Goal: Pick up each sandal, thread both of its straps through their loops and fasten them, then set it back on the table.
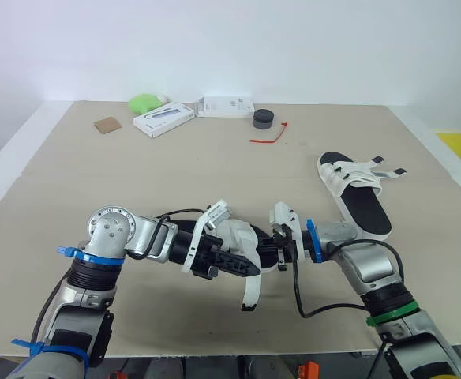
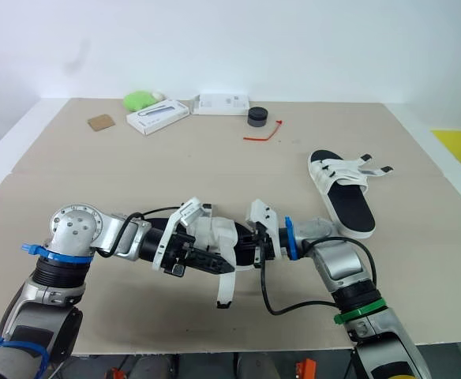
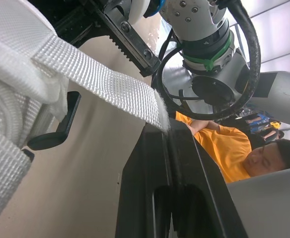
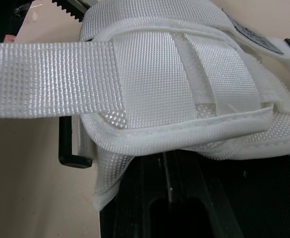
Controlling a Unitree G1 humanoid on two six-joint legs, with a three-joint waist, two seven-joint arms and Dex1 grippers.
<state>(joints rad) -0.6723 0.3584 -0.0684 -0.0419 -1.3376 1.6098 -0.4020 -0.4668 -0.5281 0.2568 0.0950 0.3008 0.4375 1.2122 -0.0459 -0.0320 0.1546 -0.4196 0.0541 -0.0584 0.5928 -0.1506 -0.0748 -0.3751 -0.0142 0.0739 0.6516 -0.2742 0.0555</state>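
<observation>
Above the table (image 1: 175, 181), the left fingers (image 1: 232, 264) and right fingers (image 1: 280, 251) clamp one sandal (image 1: 242, 239) between them (a strap (image 1: 252, 292) dangles loose); the second sandal (image 1: 355, 193) lies rightward.

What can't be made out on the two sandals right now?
- Held sandal: its loops, hidden in the eye views behind the left gripper and right gripper, and cut off by the frame in the wrist views.
- Loose strap: which loop it belongs to, same cause.
- Table sandal: whether its straps are threaded, too small in the eye views.
</observation>
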